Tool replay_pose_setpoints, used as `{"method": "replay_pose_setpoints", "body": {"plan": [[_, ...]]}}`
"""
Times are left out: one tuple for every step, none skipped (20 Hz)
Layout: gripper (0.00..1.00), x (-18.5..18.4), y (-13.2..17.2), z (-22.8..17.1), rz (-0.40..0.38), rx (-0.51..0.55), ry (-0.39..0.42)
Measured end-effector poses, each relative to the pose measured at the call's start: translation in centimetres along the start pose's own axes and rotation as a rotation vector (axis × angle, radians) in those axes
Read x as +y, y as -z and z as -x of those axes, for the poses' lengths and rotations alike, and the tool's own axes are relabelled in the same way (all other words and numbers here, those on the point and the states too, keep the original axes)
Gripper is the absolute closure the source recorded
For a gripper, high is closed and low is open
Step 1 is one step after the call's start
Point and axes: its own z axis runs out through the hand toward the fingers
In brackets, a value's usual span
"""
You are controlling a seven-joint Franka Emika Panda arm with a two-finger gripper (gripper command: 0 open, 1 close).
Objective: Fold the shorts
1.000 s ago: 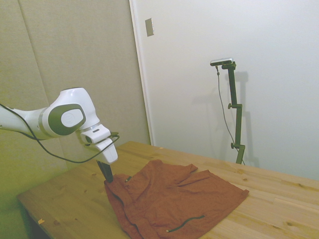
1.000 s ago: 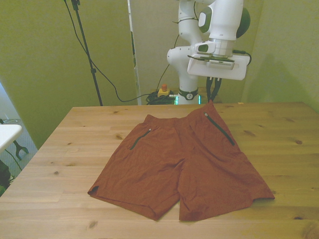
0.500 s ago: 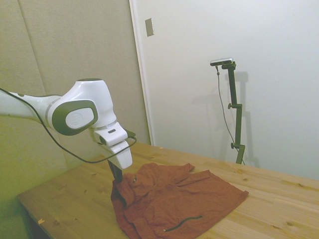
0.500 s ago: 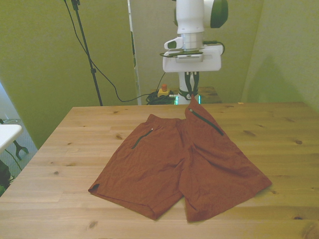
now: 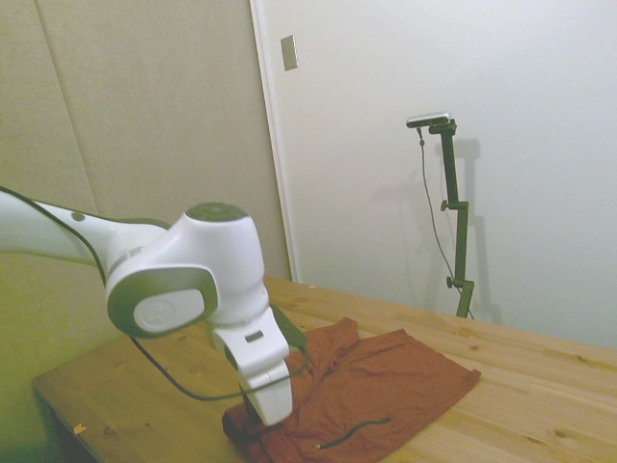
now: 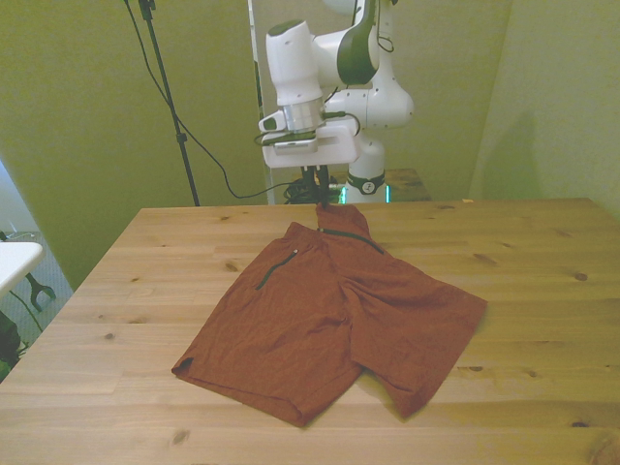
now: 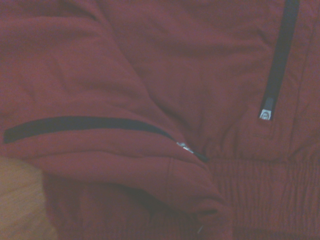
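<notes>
The rust-orange shorts (image 6: 320, 315) lie on the wooden table (image 6: 542, 291), legs toward the near edge of the front view. My gripper (image 6: 318, 192) is shut on a waistband corner, which it holds up in a small peak above the waist's middle. The half on the front view's right is drawn in and partly overlaps the other half. In the side view my arm's wrist hides the fingers, and the shorts (image 5: 386, 381) bunch beneath it. The wrist view fills with red fabric (image 7: 150, 75), two dark zipper lines (image 7: 80, 123) and a sliver of table (image 7: 17, 205).
The robot's base (image 6: 366, 179) and its cables stand behind the table's far edge. A white object (image 6: 15, 260) sits off the table at the front view's left. Bare wood (image 6: 174, 252) surrounds the shorts on all sides.
My gripper has carried the pinched waistband corner toward the front view's left, from the right end of the waist to its middle. The right leg has slid inward after it.
</notes>
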Motion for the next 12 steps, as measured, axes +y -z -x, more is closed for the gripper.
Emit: {"method": "replay_pose_setpoints", "body": {"plan": [[1.00,0.2,-0.8,-0.9,-0.002,-0.013,-0.006],[1.00,0.3,-1.4,-1.6,-0.001,-0.026,-0.013],[1.00,0.3,-1.8,-2.3,0.001,-0.034,-0.019],[1.00,0.4,-2.0,-2.9,0.003,-0.038,-0.028],[0.00,0.6,-2.1,-3.4,0.003,-0.040,-0.040],[0.00,0.8,-2.1,-3.8,0.001,-0.042,-0.054],[0.00,1.2,-2.1,-4.1,0.001,-0.044,-0.066],[0.00,1.5,-2.1,-4.3,0.002,-0.045,-0.074],[0.00,1.7,-2.2,-4.5,0.003,-0.046,-0.081],[0.00,1.9,-2.2,-4.6,0.003,-0.047,-0.086],[0.00,2.0,-2.2,-4.7,0.004,-0.048,-0.088],[0.00,2.0,-2.3,-4.7,0.005,-0.048,-0.090]]}}
